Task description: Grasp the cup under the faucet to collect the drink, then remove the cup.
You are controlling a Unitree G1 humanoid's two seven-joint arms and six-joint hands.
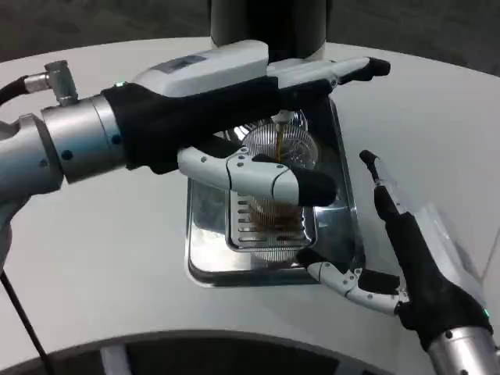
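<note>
A clear ribbed cup (291, 148) stands on the grate of a metal drip tray (205, 258) under the faucet. A thin brown stream (279, 139) runs into it, and brown drink (269, 217) has pooled in its bottom. My left hand (234, 101) reaches in from the left and hovers open over the cup: its thumb (258, 178) crosses the near side and its fingers (336, 72) stretch along the far side. My right hand (406, 250) lies to the right of the tray with its fingers apart and nothing in it, its thumb (351, 283) by the tray's front right corner.
The dark dispenser body (269, 22) rises just behind the tray at the top centre. The white round table (101, 258) spreads to both sides, with its front edge curving close below the tray.
</note>
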